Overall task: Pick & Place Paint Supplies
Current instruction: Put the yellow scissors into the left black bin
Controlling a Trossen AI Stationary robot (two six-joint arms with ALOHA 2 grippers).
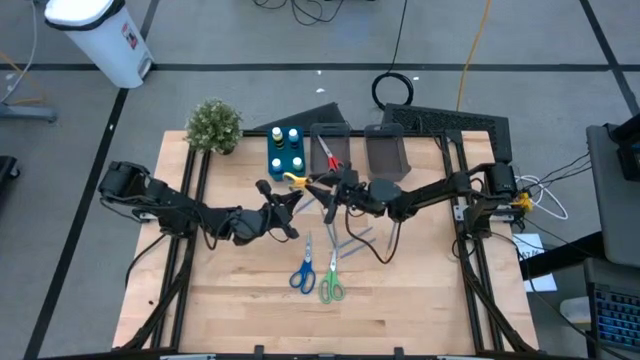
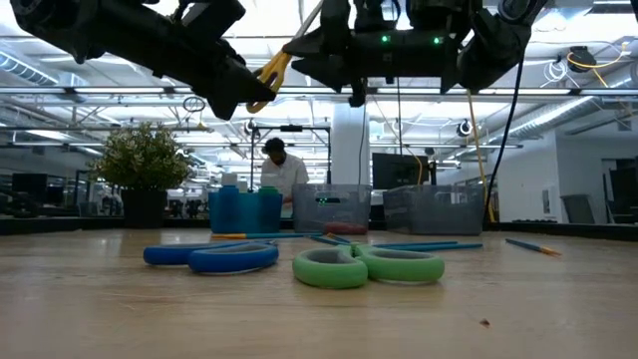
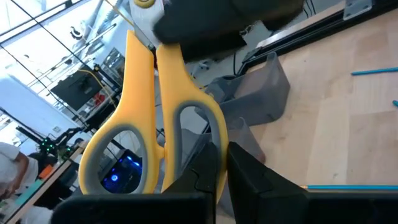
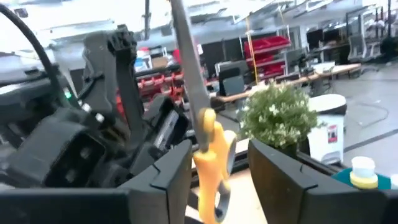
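Yellow-handled scissors (image 1: 296,181) hang above the table's middle, in front of the bins. My left gripper (image 1: 283,203) comes from the left and is shut on their handle end. My right gripper (image 1: 335,190) comes from the right. In the right wrist view its fingers stand on either side of the scissors (image 4: 211,149) where the yellow handles meet the grey blade (image 4: 186,56), with a small gap still showing. Whether they touch, I cannot tell. Blue scissors (image 1: 303,272) and green scissors (image 1: 331,285) lie flat on the table nearer the front, with thin blue brushes (image 1: 345,240) beside them. My left gripper pinches the rim of one yellow handle loop (image 3: 214,134) between its two fingers. The fingers (image 3: 261,180) point level and come from the table's left. The scissors are lifted clear of the table, closed, with the blades reaching away from the fingers toward my right gripper.
At the back stand a blue bin with capped bottles (image 1: 286,150), a grey bin holding red scissors (image 1: 328,155) and a second grey bin (image 1: 385,150). A potted plant (image 1: 214,125) stands at the far left corner. Bare wood lies toward the near edge.
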